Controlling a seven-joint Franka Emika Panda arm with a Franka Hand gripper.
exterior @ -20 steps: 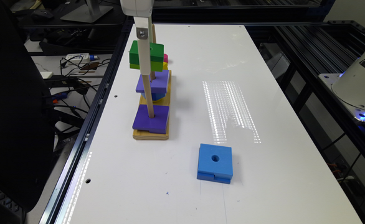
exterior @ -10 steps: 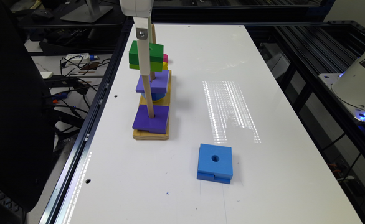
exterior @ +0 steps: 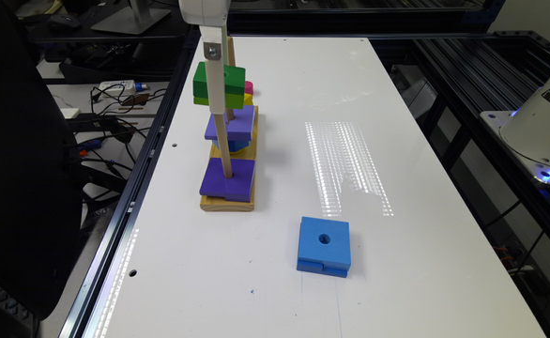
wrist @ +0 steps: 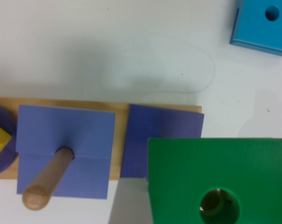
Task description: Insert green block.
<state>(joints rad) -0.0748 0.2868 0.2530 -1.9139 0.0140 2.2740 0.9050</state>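
- From my remote station, I see the claw (exterior: 217, 101) hanging over the wooden peg base (exterior: 228, 203) near the worktop's (exterior: 373, 164) edge on the exterior view's left; whether it pinches or stands spread I cannot tell.
- The green block (exterior: 225, 86), dark green over a lime layer, sits high in the air level with the claw, above the pegs; in the wrist view the green block (wrist: 215, 179) shows a peg tip inside its round hole.
- Below it, a purple block (exterior: 228, 178) lies at the foot of the near peg (exterior: 222, 145), and a second purple block (exterior: 232, 123) rests further back over a blue piece, with yellow and pink pieces behind.
- A blue block (exterior: 324, 246) lies flat and well apart from the base, toward the exterior view's right, with bare white surface around it.
- Dark framing rails (exterior: 134, 188) run just beside the base along the worktop's edge, with cables beyond them.
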